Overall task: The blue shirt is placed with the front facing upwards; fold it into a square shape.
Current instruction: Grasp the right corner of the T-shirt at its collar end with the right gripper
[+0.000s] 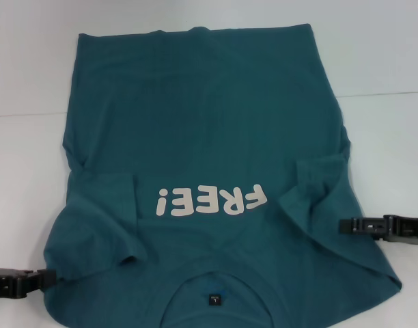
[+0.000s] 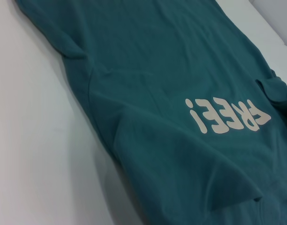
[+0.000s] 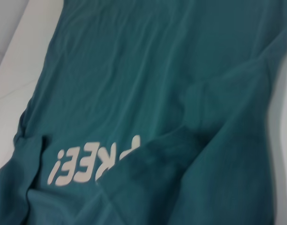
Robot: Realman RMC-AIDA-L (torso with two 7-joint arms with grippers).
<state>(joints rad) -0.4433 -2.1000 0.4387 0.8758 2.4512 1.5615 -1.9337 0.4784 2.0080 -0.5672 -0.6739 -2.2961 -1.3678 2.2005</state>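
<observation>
Head view: the blue shirt (image 1: pixel 209 137) lies flat on the white table (image 1: pixel 386 61), collar near, sleeves folded inward; the left gripper (image 1: pixel 48 279) and right gripper (image 1: pixel 342 225) meet its side edges, the left shut, the right's jaw state indiscernible. Wrist views: only fabric and lettering show, so both sides should probably fold evenly inward.

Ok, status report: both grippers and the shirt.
Left gripper at the blue shirt's near-left edge, right gripper at its right edge. Both sleeves folded in, lettering up. Nothing obstructing.

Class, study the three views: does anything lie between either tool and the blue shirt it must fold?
Nothing visible does. The left tool sits at the edge of the blue shirt by its near corner, the right tool at the opposite side edge. Only bare white table surrounds the cloth.
</observation>
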